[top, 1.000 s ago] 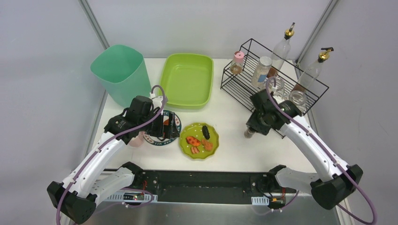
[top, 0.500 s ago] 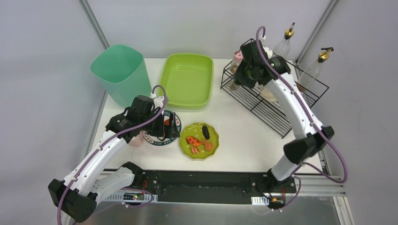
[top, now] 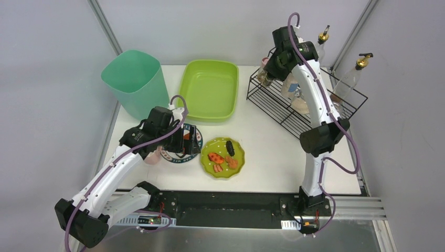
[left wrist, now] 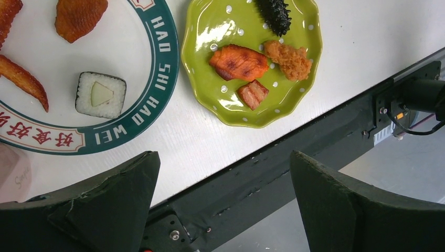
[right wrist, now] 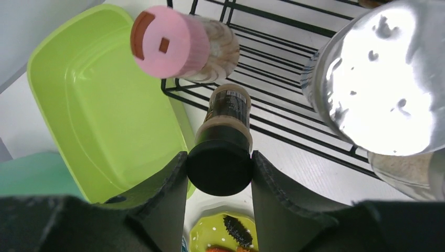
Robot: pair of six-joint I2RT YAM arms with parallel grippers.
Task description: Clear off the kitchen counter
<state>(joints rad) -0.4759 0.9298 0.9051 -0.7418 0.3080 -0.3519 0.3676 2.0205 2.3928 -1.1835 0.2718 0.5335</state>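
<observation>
The white kitchen counter (top: 262,147) holds a green dotted plate (top: 237,148) of food pieces and a white plate with a teal rim (top: 169,157). My left gripper (top: 186,140) hovers over the teal-rimmed plate, open and empty. In the left wrist view the gripper (left wrist: 221,157) frames the counter's black front rail (left wrist: 273,178), with the white plate (left wrist: 63,68) and green plate (left wrist: 210,31) beyond. My right gripper (top: 270,77) is shut on a black-capped brown bottle (right wrist: 223,118). It holds the bottle above the left end of the black wire rack (top: 294,113), beside a pink-capped jar (right wrist: 173,47).
A lime-green tub (top: 209,89) and a teal bin (top: 135,81) stand at the back. The rack holds jars, with two tall pour-spout bottles (top: 352,76) behind it. A pink cup (top: 153,156) sits left of the white plate. A large silver lid (right wrist: 383,84) is close on the right.
My right arm has lifted the black-capped bottle off the counter and carried it back to the rack's left end. The left arm has hardly moved.
</observation>
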